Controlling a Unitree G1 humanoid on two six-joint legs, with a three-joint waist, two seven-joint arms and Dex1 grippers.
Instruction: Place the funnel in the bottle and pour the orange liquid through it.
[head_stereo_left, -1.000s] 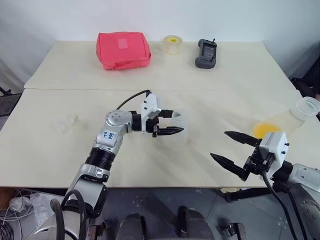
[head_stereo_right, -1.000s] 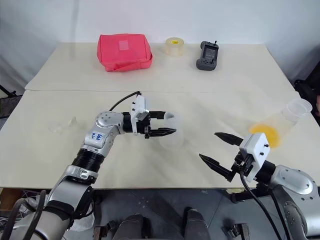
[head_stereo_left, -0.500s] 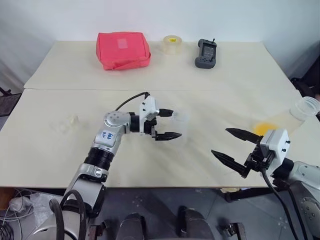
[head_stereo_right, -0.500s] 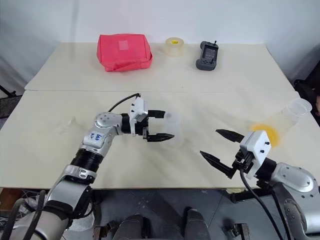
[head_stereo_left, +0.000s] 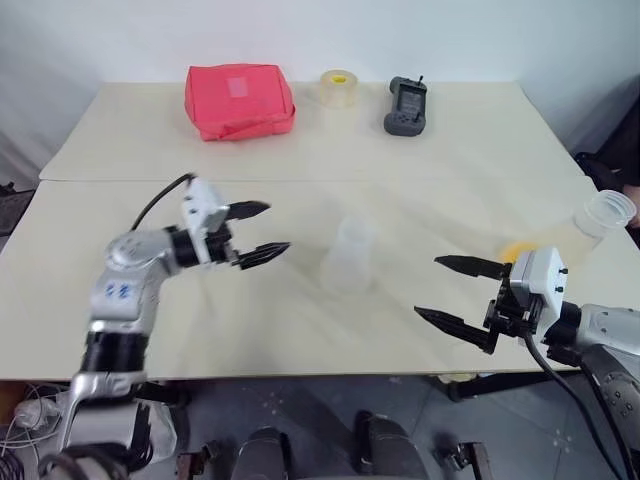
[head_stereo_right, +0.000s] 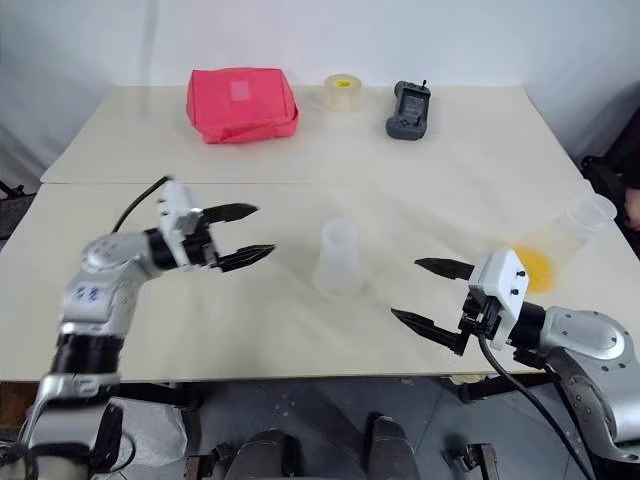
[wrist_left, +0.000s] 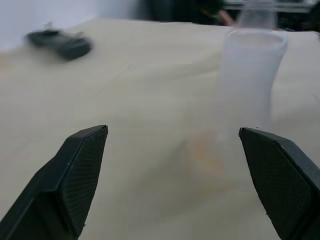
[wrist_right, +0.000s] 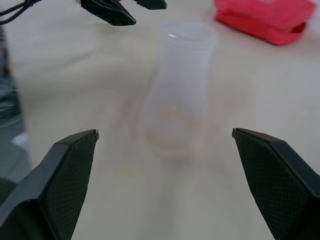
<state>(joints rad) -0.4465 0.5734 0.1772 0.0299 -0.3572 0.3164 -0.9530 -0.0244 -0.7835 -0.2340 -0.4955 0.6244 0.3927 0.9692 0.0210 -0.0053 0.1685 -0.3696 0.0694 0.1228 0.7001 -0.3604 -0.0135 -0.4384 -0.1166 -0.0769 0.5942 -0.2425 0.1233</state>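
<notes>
While the frosted bottle (head_stereo_right: 338, 257) stands upright mid-table between the left gripper (head_stereo_right: 243, 235) and right gripper (head_stereo_right: 432, 295), both spread wide and holding nothing, an upright clear flask (head_stereo_right: 575, 228) at the right edge holds orange liquid (head_stereo_right: 535, 265), and the right wrist view shows the bottle's faintly orange-tinted base.

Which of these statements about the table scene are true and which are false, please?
1. The bottle stands upright between the two claws. True.
2. The left claw grips the bottle. False: it is open and apart from it.
3. The flask with orange liquid stands upright near the table's right edge. True.
4. The right claw is shut. False: it is open.
5. The red pouch sits beside the bottle. False: it lies at the far side.
</notes>
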